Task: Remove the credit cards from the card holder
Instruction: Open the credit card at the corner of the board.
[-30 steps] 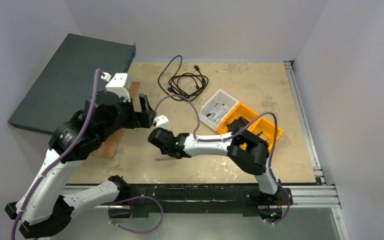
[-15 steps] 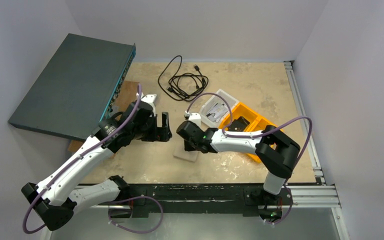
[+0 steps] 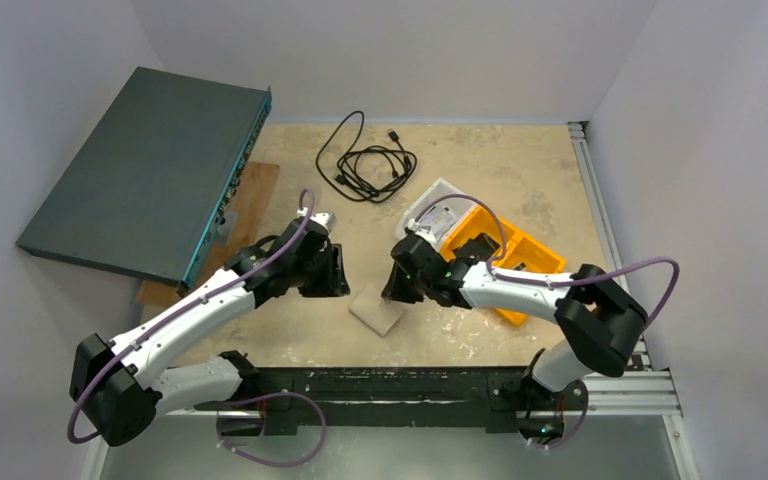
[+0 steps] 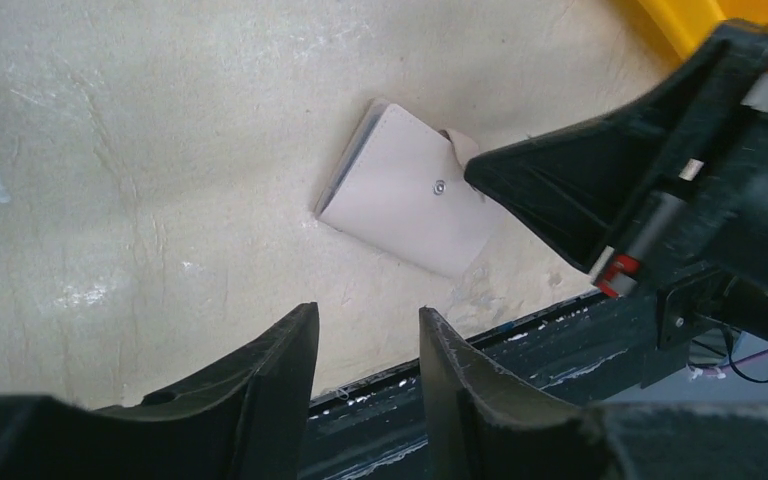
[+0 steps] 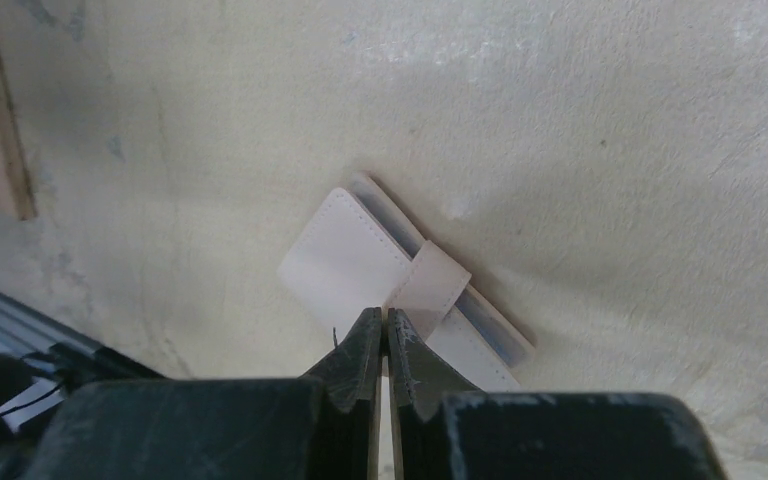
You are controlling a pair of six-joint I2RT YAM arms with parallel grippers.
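Note:
The cream-beige card holder (image 3: 378, 310) lies folded shut on the table near the front edge, its closure tab (image 5: 430, 283) across the top. My right gripper (image 3: 393, 293) is shut, its tips (image 5: 381, 315) down at the tab's end and touching the holder (image 5: 345, 262). From the left wrist view the holder (image 4: 400, 195) shows its snap, with the right gripper (image 4: 472, 172) at its right corner. My left gripper (image 3: 338, 272) hovers just left of the holder, its jaws (image 4: 365, 312) partly open with nothing between them. The credit cards are hidden.
An orange bin (image 3: 528, 255) and a white tray (image 3: 428, 215) stand behind the right arm. A black cable (image 3: 365, 160) lies at the back. A dark grey box (image 3: 140, 170) and a wooden board (image 3: 250, 200) are on the left. The table's black front rail (image 3: 380, 385) runs close below the holder.
Both grippers have moved right and toward the front. The card holder has slid right along with the right gripper's tips. The left jaws have narrowed.

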